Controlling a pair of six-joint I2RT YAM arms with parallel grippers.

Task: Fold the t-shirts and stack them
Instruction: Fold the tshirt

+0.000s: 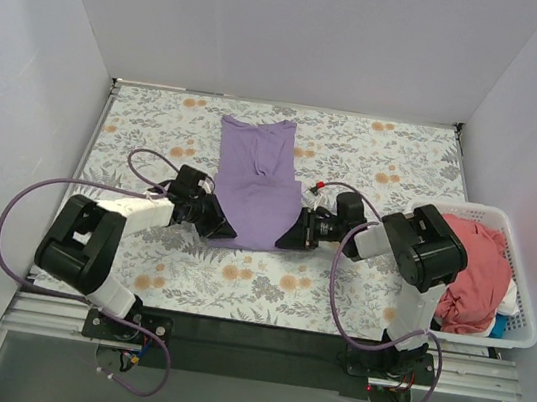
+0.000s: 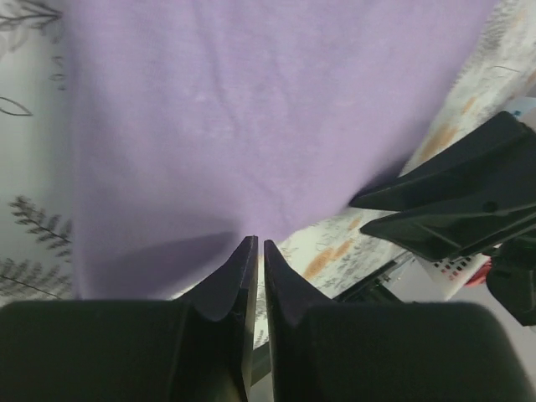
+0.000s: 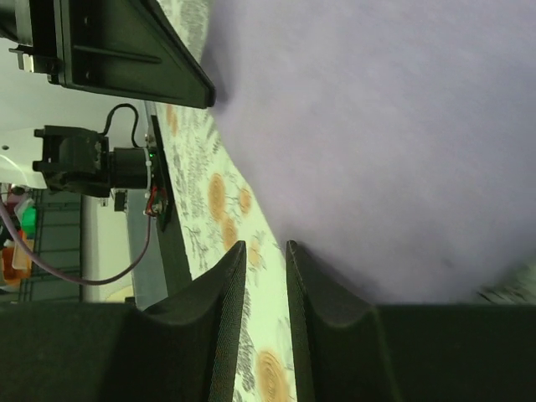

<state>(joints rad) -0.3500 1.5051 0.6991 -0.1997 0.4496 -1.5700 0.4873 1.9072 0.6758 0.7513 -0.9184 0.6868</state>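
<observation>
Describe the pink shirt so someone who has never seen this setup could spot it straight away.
Look at the floral-print table and go to its right edge, where a white slatted basket sits. The coral-pink t-shirt is the crumpled heap filling that basket. Unlike the lavender t-shirt spread flat mid-table, it is bunched up, with white and blue cloth beside it.

Table: we see its top printed all over with grey leaves and orange blossoms.
Mid-table: we find a lavender t-shirt lying flat, drawn into a long narrow shape running from far to near, with a small wrinkle near its middle.
Right edge: we see a white slatted basket, well apart from the shirt.
</observation>
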